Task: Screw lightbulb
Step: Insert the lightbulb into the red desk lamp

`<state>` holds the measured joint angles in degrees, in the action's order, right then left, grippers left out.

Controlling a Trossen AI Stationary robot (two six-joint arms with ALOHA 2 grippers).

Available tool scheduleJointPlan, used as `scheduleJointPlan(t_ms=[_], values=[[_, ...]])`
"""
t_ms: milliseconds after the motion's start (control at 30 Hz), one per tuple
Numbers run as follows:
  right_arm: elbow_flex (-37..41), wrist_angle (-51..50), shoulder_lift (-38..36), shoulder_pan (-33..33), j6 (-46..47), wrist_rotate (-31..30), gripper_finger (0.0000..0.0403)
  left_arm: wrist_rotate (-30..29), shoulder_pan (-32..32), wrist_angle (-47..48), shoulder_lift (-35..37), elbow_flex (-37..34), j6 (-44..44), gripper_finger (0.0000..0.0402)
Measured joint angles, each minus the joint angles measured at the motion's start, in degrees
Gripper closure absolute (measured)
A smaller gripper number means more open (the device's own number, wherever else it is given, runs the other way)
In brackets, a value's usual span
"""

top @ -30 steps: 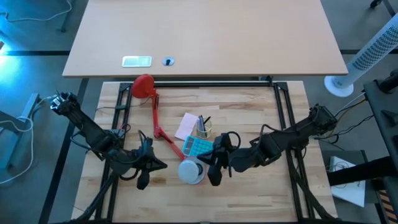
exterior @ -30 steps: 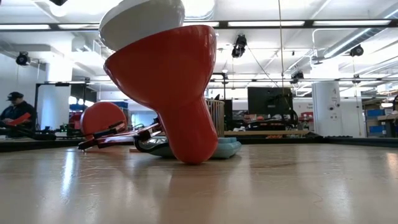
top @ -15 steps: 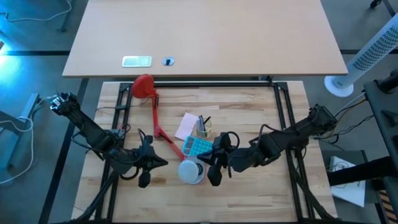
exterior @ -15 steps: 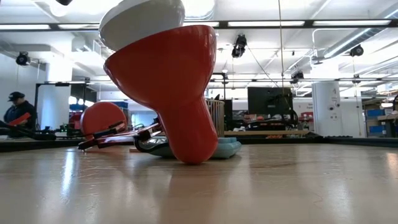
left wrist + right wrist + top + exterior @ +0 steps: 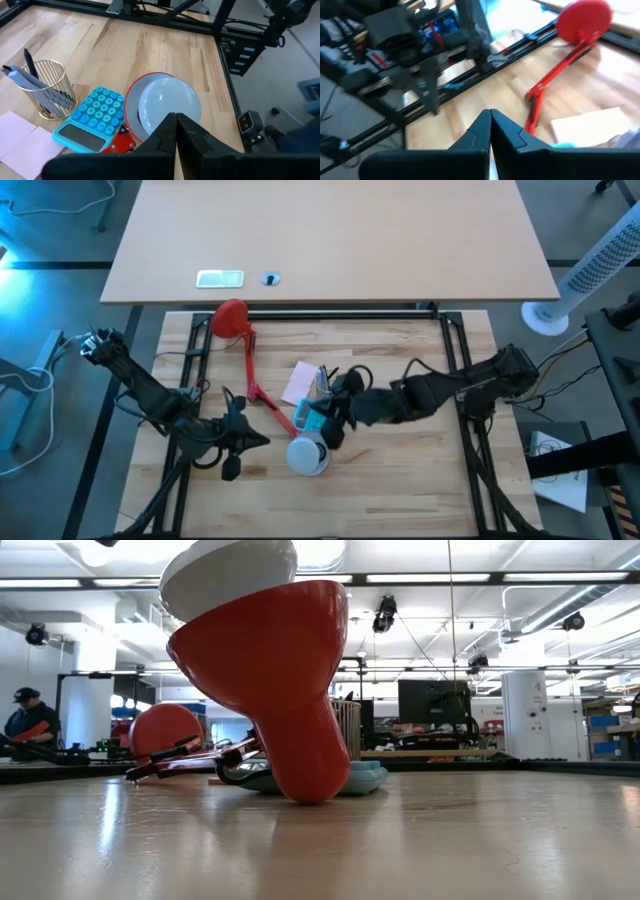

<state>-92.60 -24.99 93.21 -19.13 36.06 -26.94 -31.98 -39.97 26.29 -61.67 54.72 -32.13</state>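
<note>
I have the right gripper hanging above the blue calculator, just beside the lamp shade, its fingers pressed together on nothing. The left gripper waits near the table's front left, pinched closed and empty. The lightbulb sits in the shade.

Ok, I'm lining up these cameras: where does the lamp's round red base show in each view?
High view: lamp base left of centre, in the upper half.
Low view: base at the left, behind the big red shade.
Left wrist view: not in it.
Right wrist view: base at the far end of the arm.
Shared landmark: the red lamp arm leaving the base.
</note>
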Motion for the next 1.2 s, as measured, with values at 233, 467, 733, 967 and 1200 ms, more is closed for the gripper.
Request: scheduleJointPlan(t_ms=[233, 467, 733, 967, 1200], values=[[0.0, -0.02, 0.17, 5.57, -6.88, 0.04, 0.0403, 0.28, 0.0, 0.26, 1.93, 0.0, 2.17, 0.0401], [0.0, -0.11, 0.16, 13.23, -6.54, 12.03, 0.0403, -1.4, 0.0, 1.83, 5.11, -0.04, 1.48, 0.0401], [0.02, -2.82, -2.13, 22.75, -10.59, 9.58, 0.0403, -3.14, 0.0, 3.94, 8.49, -0.11, 1.65, 0.0401], [0.02, -16.42, -7.26, 25.31, -11.77, 4.65, 0.0403, -4.84, 2.33, 5.69, 10.2, -0.13, 0.27, 0.0401], [0.07, -15.65, -12.38, 16.91, -18.66, 6.64, 0.0403, -0.93, 13.97, -0.32, 9.86, 1.54, 7.12, 0.0401]])
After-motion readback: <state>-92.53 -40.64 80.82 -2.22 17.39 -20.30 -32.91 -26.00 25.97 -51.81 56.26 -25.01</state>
